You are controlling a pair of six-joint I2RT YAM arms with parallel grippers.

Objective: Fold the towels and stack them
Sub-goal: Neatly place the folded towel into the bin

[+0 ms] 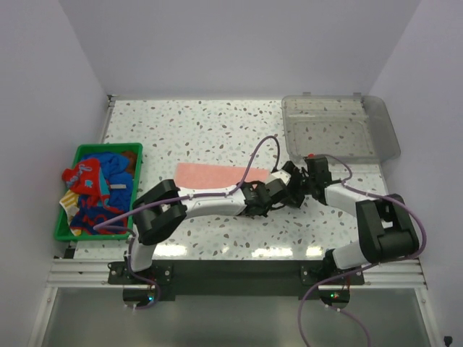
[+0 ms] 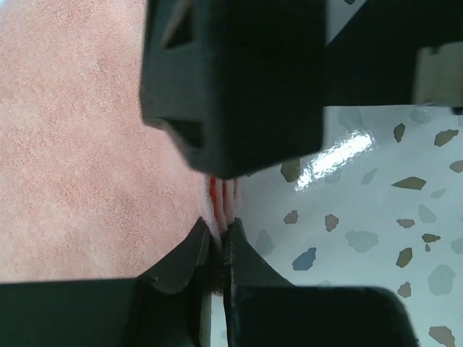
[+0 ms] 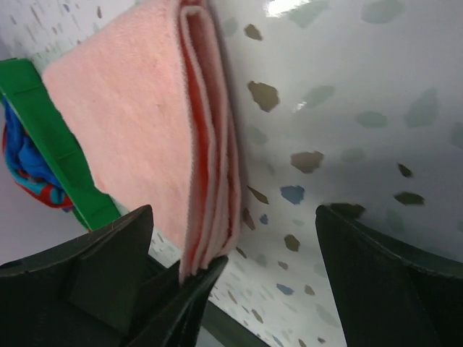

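Left gripper [image 2: 219, 242] clamps the salmon towel [image 2: 87, 144] at its layered edge, hidden overhead; right gripper [image 3: 233, 217] gapes.

Towel [image 1: 210, 175] centre; basket [image 1: 108, 147] left, tray [image 1: 383, 130] right-rear.

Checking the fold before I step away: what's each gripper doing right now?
Left gripper: closed, pinching the edge of the pink towel.
Right gripper: open, holding nothing.
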